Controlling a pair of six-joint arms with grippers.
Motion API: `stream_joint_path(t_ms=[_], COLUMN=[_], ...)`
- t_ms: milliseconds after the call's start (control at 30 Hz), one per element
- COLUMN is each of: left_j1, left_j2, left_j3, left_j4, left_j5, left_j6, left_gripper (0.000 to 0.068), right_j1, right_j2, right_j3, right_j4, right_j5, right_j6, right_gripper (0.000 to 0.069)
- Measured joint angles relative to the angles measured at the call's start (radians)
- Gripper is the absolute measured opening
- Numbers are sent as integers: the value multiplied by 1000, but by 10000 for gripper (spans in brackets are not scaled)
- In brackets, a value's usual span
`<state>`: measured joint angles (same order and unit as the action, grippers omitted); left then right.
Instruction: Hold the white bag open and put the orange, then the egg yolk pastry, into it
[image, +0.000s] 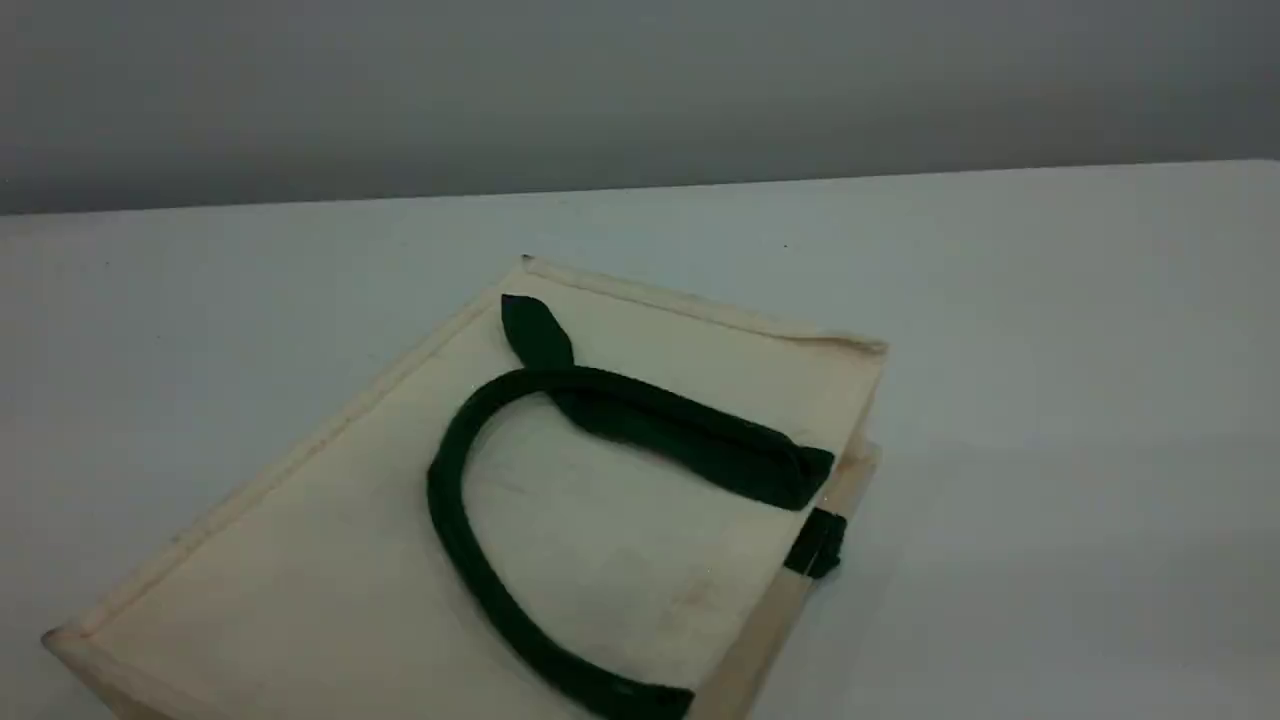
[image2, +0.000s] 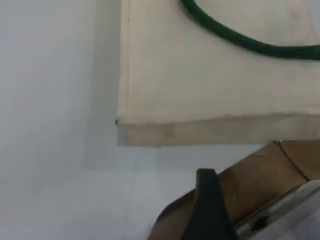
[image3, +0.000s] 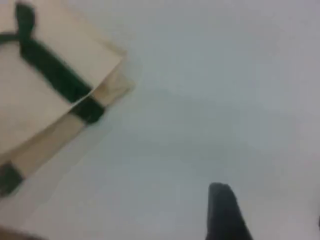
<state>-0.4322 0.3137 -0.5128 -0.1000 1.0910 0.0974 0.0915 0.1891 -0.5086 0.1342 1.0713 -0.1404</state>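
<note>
Where the white bag (image: 330, 560) lies: flat on its side on the tabletop (image: 1050, 400), centre-left in the scene view, with its near left corner cut by the bottom edge.
Bag mouth: on the right-hand side, the canvas layers lying pressed together, the lower one sticking out slightly past the upper.
Bag contents: the inside is hidden.
Handle (image: 450, 500): a dark green strap lying in a loop on the bag's upper face.
Second handle (image: 820, 545): only a short green piece shows at the mouth edge, under the top layer.
Left gripper (image2: 210, 205): over bare tabletop near one bag corner and apart from the canvas; jaws spread wide, grasping nothing.
Brown panel (image2: 260, 175): just behind the left fingertip; what it is cannot be told.
Right gripper (image3: 272, 220): well off to the side of the bag's mouth corner, with pale tabletop between one dark fingertip and a dark sliver at the frame's right edge; jaws released, on nothing.
Tabletop: plain pale white, matte.
Room: a bare grey wall (image: 640, 90) rises behind the tabletop's far edge.
</note>
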Motion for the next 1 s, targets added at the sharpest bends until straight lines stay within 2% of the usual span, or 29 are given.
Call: stream_joint_path(t_ms=[233,300,433,567,767,867,933,1000], left_j1=[0,0,21,110,302,378,408,412], left_j2=[0,0,-14,-59,-178,-231,-256,-269], left_j3=[0,0,0,0,0,0,0,0], left_j4=[-1,-2,-5,-7,-6,-6,-6,-6], left_j5=[1,2,3,3,4,4,4,4], left_j6=[0,-1,-1,-1,-1,-1,-2,-2], left_gripper=[475,475,475,475,475,475,475,475], right_j1=[-205,-217,-177,-169,-170,-171,-171,-171], right_j2=[-159,-189,-191,-189,-189,-189,-189,-189], right_j3=[0,0,0,0,0,0,0,0], right_j4=[0,0,8,4,7,7,7,7], right_j5=[2,2,2,2,1,0,-1,-1], right_j6=[-1,-1,-1,0,0,0,0,0], right_gripper=[358,358,356,356,356,356,356,356])
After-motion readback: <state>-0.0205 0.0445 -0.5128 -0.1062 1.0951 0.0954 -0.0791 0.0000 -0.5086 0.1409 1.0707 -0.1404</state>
